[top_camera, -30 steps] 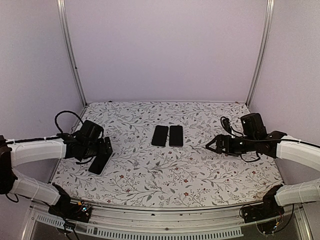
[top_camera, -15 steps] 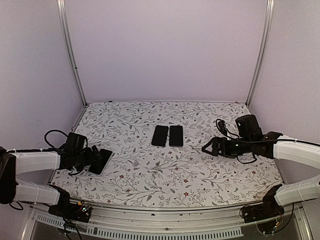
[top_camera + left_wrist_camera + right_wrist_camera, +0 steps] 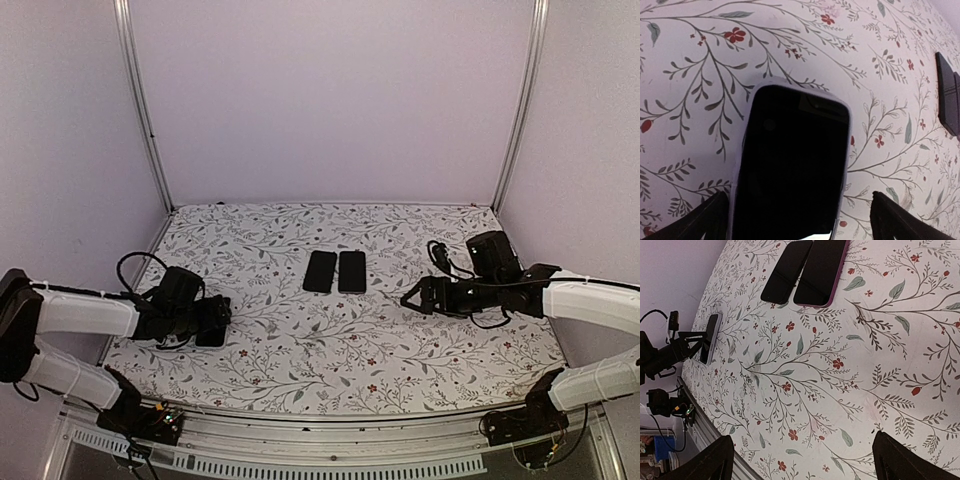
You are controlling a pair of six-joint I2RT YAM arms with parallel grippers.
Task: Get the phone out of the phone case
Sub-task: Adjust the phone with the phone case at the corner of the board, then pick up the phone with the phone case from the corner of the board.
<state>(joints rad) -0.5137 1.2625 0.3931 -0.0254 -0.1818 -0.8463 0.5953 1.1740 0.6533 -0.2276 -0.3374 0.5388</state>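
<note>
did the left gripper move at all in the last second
Yes. The left gripper drew back away from the middle phones, then came back toward them, ending lower in the top view, over the cased phone.

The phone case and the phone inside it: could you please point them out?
phone case [image 3: 785, 82]: left wrist view, on its pale top rim.
phone [image 3: 790, 165]: left wrist view, on the middle of its black screen.

Two glossy black slab phones [image 3: 320, 271] lie side by side on your floral-print cloth [image 3: 300, 350]. Your left gripper [image 3: 215, 320] sits low over a dark phone [image 3: 211, 338], with your right gripper [image 3: 408, 298] well apart.
</note>
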